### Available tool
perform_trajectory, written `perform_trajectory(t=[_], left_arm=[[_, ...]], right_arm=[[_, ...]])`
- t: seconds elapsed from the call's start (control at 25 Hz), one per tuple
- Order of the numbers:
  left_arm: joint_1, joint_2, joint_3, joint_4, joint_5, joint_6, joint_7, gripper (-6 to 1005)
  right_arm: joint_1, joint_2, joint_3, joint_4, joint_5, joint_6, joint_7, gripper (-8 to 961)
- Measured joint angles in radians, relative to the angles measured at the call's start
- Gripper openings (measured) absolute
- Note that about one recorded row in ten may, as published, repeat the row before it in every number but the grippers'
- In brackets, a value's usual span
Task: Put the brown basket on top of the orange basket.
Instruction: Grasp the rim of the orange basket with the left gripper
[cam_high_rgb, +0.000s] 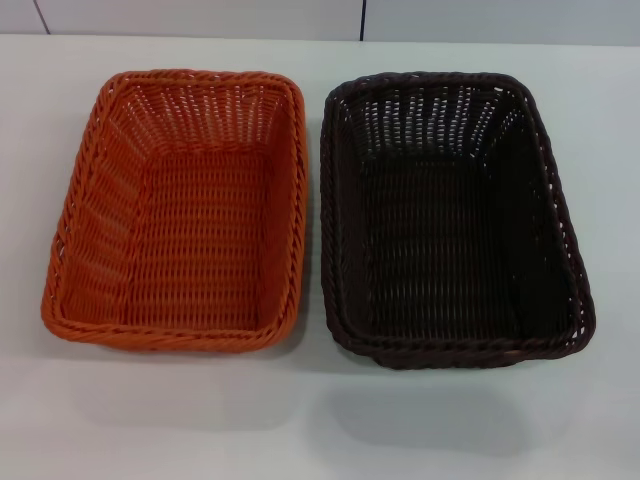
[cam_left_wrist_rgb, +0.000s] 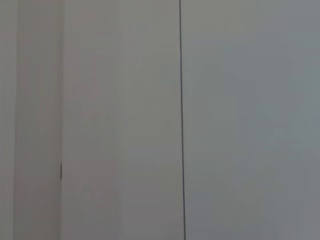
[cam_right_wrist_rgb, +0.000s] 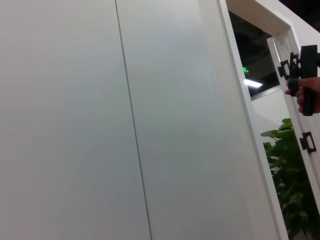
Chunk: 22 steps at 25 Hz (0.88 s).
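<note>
The orange basket sits on the white table at the left in the head view. The brown basket sits right beside it on the right, their long sides almost touching. Both are upright and empty. Neither gripper shows in any view. The left and right wrist views show a white panelled wall.
The table's far edge meets a white wall behind the baskets. The right wrist view shows a doorway with a green plant and a hand holding a black device far off.
</note>
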Motion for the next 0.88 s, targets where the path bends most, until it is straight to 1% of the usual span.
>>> perform_trajectory(t=[0.32,0.52,0.68,0.88], left_arm=[[-0.012,0.001,0.0,0.002,0.0,0.0,0.001,799],[-0.024,0.004,0.004,0.012,0.0,-0.014,0.005,799],[-0.041,0.004,0.042,0.027,0.0,-0.011,0.001,798],[-0.074,0.006,0.113,0.053,0.0,-0.017,0.014,798]], right_arm=[[-0.014,0.002,0.002,0.0,0.008,-0.008,0.0,830],[-0.005,0.0,-0.004,0.006,0.014,-0.034,0.0,829],[-0.004,0.0,-0.004,0.004,0.015,-0.035,0.0,829],[-0.005,0.0,-0.004,0.0,0.015,-0.033,0.0,829]])
